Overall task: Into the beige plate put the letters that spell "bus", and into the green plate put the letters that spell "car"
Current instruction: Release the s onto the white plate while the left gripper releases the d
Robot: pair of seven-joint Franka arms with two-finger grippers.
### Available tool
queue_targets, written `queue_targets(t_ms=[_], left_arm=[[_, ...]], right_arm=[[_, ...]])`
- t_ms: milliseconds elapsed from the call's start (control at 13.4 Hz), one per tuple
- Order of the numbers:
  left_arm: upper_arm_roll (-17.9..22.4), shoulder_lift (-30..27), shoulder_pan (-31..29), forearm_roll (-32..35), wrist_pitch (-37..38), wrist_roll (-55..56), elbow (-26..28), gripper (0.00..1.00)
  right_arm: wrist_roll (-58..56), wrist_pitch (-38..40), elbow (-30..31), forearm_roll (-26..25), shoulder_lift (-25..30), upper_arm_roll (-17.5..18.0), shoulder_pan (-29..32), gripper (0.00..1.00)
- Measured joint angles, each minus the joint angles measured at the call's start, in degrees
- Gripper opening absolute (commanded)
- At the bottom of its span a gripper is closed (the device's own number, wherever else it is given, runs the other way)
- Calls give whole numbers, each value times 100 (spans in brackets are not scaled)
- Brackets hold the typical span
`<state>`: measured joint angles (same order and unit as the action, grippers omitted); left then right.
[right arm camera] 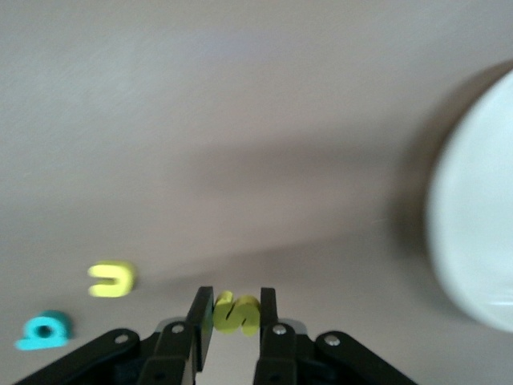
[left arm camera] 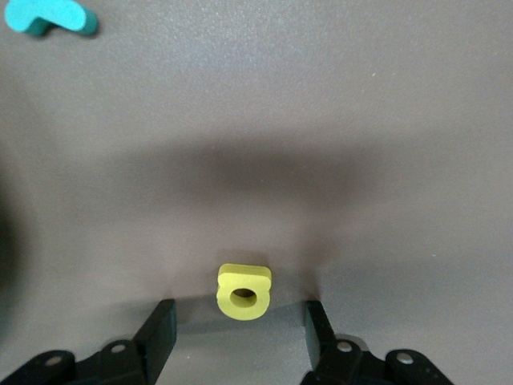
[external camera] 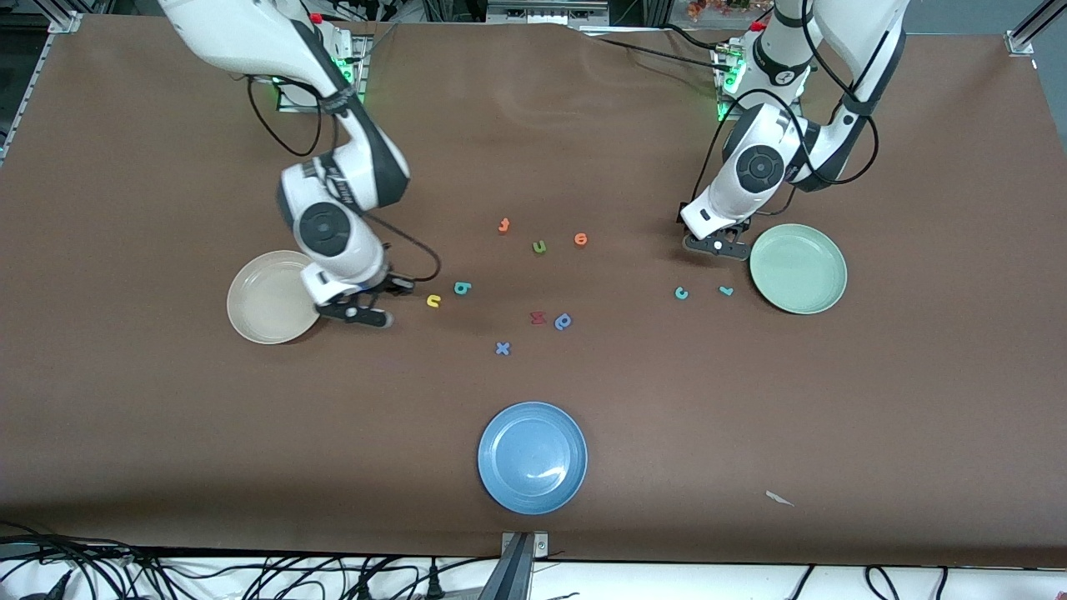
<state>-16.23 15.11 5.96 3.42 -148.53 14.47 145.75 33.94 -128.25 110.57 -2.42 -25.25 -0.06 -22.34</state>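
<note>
Two grippers work low over the counter (external camera: 167, 433). The right gripper (right arm camera: 233, 314) has its jaws pinched on the yellow "s" (right arm camera: 235, 314) beside the beige plate (external camera: 268, 297); the left gripper (left arm camera: 240, 335), beside the green plate (external camera: 798, 268), has its jaws apart around the yellow "a" (left arm camera: 244, 291) lying on the counter.

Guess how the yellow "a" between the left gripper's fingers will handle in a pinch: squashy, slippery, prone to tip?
The yellow "a" looks like thick matte foam, so probably light and slightly squashy, not slippery. It lies flat between the open left gripper fingers, so an off-centre close is unlikely to tip it. The right gripper already pinches a similar yellow "s" without visibly crushing it.
</note>
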Motion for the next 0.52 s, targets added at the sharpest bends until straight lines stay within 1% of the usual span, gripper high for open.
queue_targets(t_ms=[74, 223, 446, 521], left_arm=[[0, -3, 0, 0, 0, 0, -4, 44], [1, -36, 0, 0, 0, 0, -14, 35], [1, -50, 0, 0, 1, 0, -18, 34], [1, -50, 0, 0, 1, 0, -19, 30]], right_arm=[[-308, 244, -29, 0, 121, -201, 8, 12], [-1020, 582, -31, -1, 285, -640, 23, 12], [-2259, 675, 40, 0, 302, -1372, 44, 12], [-2614, 680, 94, 0, 293, -1584, 50, 12]])
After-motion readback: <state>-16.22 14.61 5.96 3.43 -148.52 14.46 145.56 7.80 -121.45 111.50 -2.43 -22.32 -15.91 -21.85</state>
